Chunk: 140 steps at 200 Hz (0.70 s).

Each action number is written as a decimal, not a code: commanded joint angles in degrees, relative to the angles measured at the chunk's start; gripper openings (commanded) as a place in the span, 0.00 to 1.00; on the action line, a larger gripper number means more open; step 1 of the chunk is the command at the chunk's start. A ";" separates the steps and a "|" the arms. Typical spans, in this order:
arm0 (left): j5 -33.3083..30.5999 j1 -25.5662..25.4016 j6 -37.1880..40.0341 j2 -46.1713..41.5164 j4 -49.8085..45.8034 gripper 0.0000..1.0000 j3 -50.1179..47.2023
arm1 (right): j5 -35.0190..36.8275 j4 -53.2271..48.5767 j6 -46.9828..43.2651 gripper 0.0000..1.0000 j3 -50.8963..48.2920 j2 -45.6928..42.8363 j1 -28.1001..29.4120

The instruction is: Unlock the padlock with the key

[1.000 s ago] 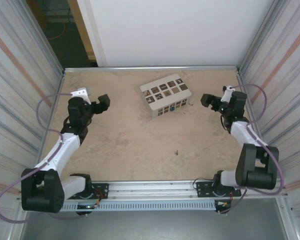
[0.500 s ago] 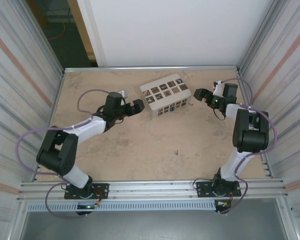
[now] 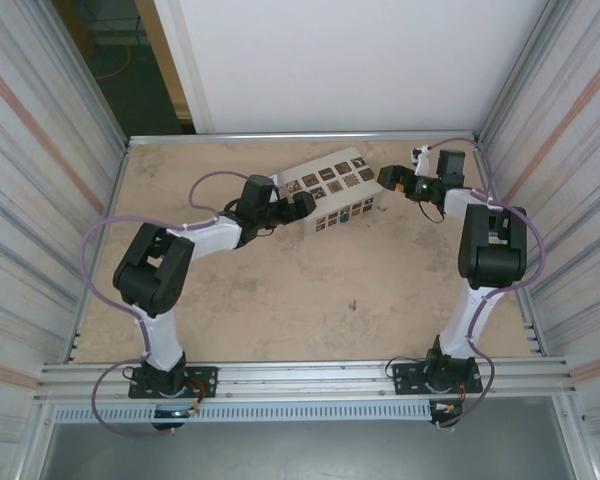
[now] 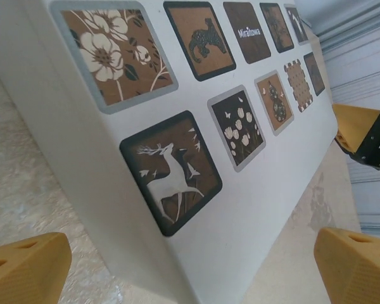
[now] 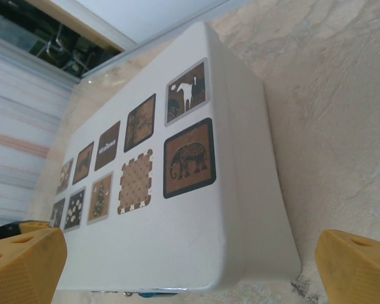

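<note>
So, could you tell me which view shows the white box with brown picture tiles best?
The top external view: it takes in the white box end to end. The left wrist view crops it closely around the deer tile, and the right wrist view foreshortens it from the elephant tile end.

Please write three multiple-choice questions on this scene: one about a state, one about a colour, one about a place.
1. The left gripper and right gripper are: A) both open B) both shut C) one shut
2. The padlock on the box is: A) red B) blue C) yellow
3. The key lies: A) on the box B) in a gripper C) on the bare table
1A: fingers wide apart in both wrist views. 2B: blue spot on its front wall. 3C: dark sliver alone on the table.
</note>
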 commanded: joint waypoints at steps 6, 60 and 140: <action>1.27 -0.63 -1.09 1.45 1.36 0.99 2.97 | -3.89 -6.31 -4.72 0.99 2.18 1.12 0.22; 0.69 -0.89 -0.91 1.79 0.85 0.99 3.60 | 0.68 -5.80 -0.75 0.99 -0.84 -3.28 0.69; -0.62 -0.72 -0.83 2.23 -1.13 0.99 4.88 | 9.06 -8.74 10.61 0.99 -0.59 -6.67 3.58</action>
